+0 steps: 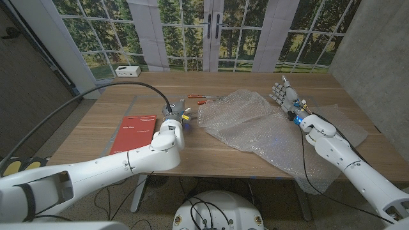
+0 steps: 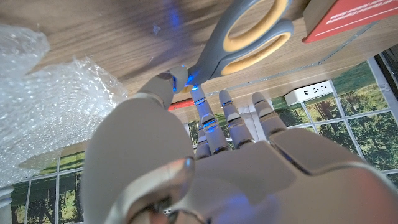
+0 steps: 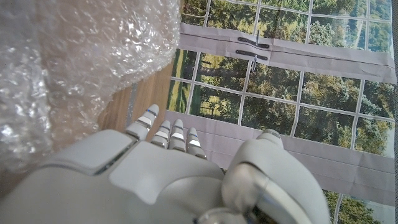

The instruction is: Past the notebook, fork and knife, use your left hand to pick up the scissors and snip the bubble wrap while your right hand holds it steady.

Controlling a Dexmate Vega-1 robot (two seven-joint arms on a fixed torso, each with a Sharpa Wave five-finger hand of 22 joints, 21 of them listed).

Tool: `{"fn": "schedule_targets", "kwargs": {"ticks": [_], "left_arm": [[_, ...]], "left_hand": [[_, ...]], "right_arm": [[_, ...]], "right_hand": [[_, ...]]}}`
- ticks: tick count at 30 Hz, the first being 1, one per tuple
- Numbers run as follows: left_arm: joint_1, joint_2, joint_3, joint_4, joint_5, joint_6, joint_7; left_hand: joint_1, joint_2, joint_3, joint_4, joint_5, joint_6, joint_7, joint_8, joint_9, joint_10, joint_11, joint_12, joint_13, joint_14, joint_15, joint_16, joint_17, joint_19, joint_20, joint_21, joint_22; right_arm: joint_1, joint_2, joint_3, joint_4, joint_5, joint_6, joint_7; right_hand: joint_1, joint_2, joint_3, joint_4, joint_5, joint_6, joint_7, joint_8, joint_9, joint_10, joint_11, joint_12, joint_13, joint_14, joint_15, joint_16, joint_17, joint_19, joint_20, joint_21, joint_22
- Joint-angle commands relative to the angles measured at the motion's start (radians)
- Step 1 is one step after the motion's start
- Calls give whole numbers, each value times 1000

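Grey scissors with yellow-lined handles (image 2: pixel 249 37) are held just over the wooden table between the red notebook (image 1: pixel 134 133) and the bubble wrap (image 1: pixel 255 128). My left hand (image 1: pixel 171 126) holds them with its other fingers stretched out. Its thumb tip (image 2: pixel 177 78) touches the scissors (image 1: pixel 185 117) where the handles meet, and they are gripped between thumb and index finger. My right hand (image 1: pixel 285 96) stands upright with fingers spread, above the far right part of the bubble wrap (image 3: pixel 74 62), holding nothing. Red-handled cutlery (image 1: pixel 198 97) lies beyond the scissors.
A white power strip (image 1: pixel 128 70) sits at the table's far left corner. Windows and a door stand behind the table. The notebook's corner (image 2: pixel 348 15) shows close to the scissor handles. The bubble wrap (image 2: pixel 50 99) spreads over the table's right half and hangs past the front edge.
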Motion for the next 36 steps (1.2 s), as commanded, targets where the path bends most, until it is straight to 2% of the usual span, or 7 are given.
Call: {"fn": "schedule_targets", "kwargs": {"ticks": [1,9,19,30,36], "left_arm": [[14,8,-29,-16,6,-18,13],[52,-1,-80,-16,-9,-52,34],[71,-10,-101,-20,6,-77,42],[137,-29,-191,-44,-22,-135,77],[146,-34,-211,-41,-29,-161,75]], "left_hand": [[9,-5,5,1,8,0,8,-1,2,15,-18,84,61,4,-4,-1,5,1,7,5,4],[11,-5,1,0,17,2,9,0,2,11,-18,89,67,3,-5,1,13,1,6,6,4],[13,-8,1,-1,28,8,10,2,2,11,-18,96,71,6,-5,2,17,3,6,7,4],[15,-8,-3,-1,38,10,13,1,2,10,-20,103,75,8,-8,4,25,6,6,7,4],[15,-9,-3,0,44,10,13,1,2,12,-19,105,74,8,-9,3,27,9,5,8,4]], "right_arm": [[-6,4,3,-4,1,10,-3],[-13,1,7,-11,1,11,-12],[-14,3,10,-9,3,17,-12],[-11,13,11,8,8,28,1],[-11,17,11,14,10,32,2]], "right_hand": [[-10,0,3,-1,-2,-4,-8,2,1,-2,-1,1,3,1,-8,7,3,3,6,6,4],[-10,0,4,-1,-2,-4,-8,3,1,-2,-2,1,3,1,-8,7,3,3,7,6,4],[-10,1,6,-1,-2,-4,-9,3,1,-3,-1,1,3,1,-8,7,3,4,7,6,4],[-13,1,6,0,-2,-4,-8,3,1,-2,0,1,3,1,-8,7,3,4,7,6,4],[-13,0,6,1,-2,-4,-8,3,1,-2,-1,1,3,1,-8,7,3,4,7,6,4]]}}
